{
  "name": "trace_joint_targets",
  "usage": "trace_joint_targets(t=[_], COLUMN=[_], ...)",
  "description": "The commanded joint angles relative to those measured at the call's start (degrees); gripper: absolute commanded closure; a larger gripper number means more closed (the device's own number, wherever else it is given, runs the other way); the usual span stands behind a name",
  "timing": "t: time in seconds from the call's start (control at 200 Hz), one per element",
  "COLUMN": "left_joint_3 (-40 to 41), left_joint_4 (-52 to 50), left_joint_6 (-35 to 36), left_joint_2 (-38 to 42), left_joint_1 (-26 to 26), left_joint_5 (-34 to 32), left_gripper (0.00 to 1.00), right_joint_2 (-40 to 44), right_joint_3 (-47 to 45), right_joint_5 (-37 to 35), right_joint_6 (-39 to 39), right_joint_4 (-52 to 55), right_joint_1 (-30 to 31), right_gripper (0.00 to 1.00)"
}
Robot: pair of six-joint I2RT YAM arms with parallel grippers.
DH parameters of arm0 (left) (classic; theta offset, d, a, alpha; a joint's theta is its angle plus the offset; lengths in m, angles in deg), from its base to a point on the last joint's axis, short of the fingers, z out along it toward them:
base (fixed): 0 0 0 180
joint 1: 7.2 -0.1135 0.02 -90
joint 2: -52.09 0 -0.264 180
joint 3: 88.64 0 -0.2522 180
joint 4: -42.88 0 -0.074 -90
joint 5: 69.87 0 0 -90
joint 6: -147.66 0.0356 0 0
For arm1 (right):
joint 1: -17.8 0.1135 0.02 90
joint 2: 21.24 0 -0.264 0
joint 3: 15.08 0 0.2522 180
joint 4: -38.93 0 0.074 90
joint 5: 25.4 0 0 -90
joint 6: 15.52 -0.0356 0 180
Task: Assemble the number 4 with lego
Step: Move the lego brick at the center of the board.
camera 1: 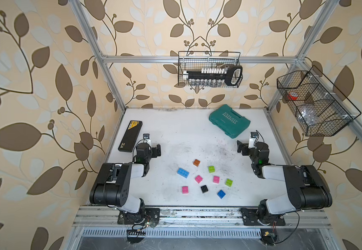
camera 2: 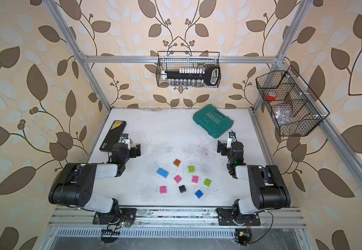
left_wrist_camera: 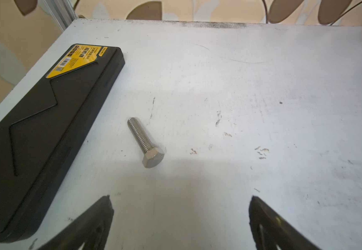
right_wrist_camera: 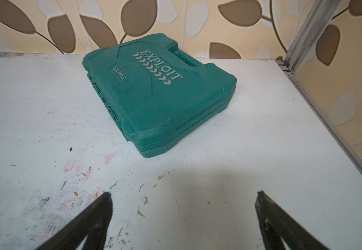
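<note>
Toward the front-middle of the table (camera 1: 175,134): lego (camera 1: 198,179), nine loose bricks, studs up, none joined, none touching. Rearmost, orange brick (camera 1: 196,162); outermost on the left side, long blue brick (camera 1: 183,173); at the front, black brick (camera 1: 204,189) near small blue brick (camera 1: 221,194); pink and lime ones spread among these. Number 4 not yet begun.

Left gripper (left_wrist_camera: 180,197): jaws spread wide, nothing between; faces a bolt (left_wrist_camera: 145,140) and a black case (left_wrist_camera: 46,129), well apart from the lego. Right gripper (right_wrist_camera: 184,193): likewise wide and empty, facing the teal case (right_wrist_camera: 158,93).

Handling, as judged: light, rigid, smooth-sided plastic; not fragile, but apt to skid or tip on the bare top if pushed off-centre. Recommend taking each brick across two opposite flat walls, jaws square to them, leaving the underside free for pressing on. Recommend pinching the long blue brick across its short width, mid-length. Expect to need a firm, straight downward press to seat studs, with the second gripper bracing. Watch for nudged neighbours on approach among the pinks.
</note>
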Motion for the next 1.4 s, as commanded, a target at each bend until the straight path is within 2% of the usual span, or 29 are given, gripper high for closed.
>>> trace_joint_targets(t=[0.0, 0.56, 0.63, 0.695, 0.775, 0.895, 0.995, 1.165, 1.26, 1.395], left_joint_3=[-0.11, -0.01, -0.9, -7.9, -14.39, -20.87, -26.55, -31.63, -30.42, -25.52], left_joint_4=[1.96, 2.04, 0.7, -14.59, -26.22, -38.2, -49.86, -63.75, -66.26, -65.98], left_joint_6=[-0.71, -0.66, -0.82, -1.09, -0.82, -5.83, -10.04, -11.45, -12.7, -15.59], left_joint_2=[-0.06, 0.3, 1.05, 4.85, 6.06, 8.67, 9.17, 12.06, 15.25, 20.69], left_joint_1=[-0.02, -0.02, 0.46, 0.5, 0.91, 1.46, 2.83, 8.92, 11.82, 13.43], left_joint_5=[1.07, 1.09, -1.65, -1.97, -2.65, -1.31, 1.06, 0.59, 2.07, 4.67], left_gripper=[0.01, 0.01, 0.01, 0.01, 0.01, 0.01, 0.01, 0.01, 0.01, 0.01], right_joint_2=[-0.61, -0.12, 3.31, 5.85, 7.56, 8.86, 10.89, 16.6, 19.31, 21.13], right_joint_3=[-0.34, -0.15, 3.95, 10.77, 16.44, 25.41, 30.16, 28.9, 26.87, 23.6], right_joint_5=[-0.62, -1.95, -8.05, -12.7, -15.54, -12.33, -5.95, 5.26, 4.45, 3.23], right_joint_6=[-0.69, -0.47, 0.17, -2.64, -5.43, -11.99, -17.66, -27.31, -33.53, -42.77], right_joint_4=[-0.67, -0.92, 10.8, 26.44, 39.38, 59.45, 73.91, 87.09, 92.25, 93.76], right_joint_1=[0.02, 0.73, 3.43, 4.89, 7.13, 10.0, 10.92, 14.14, 20.23, 28.85], right_gripper=[0.02, 0.02, 0.02, 0.02, 0.02, 0.02, 0.02, 0.02, 0.02, 0.02])
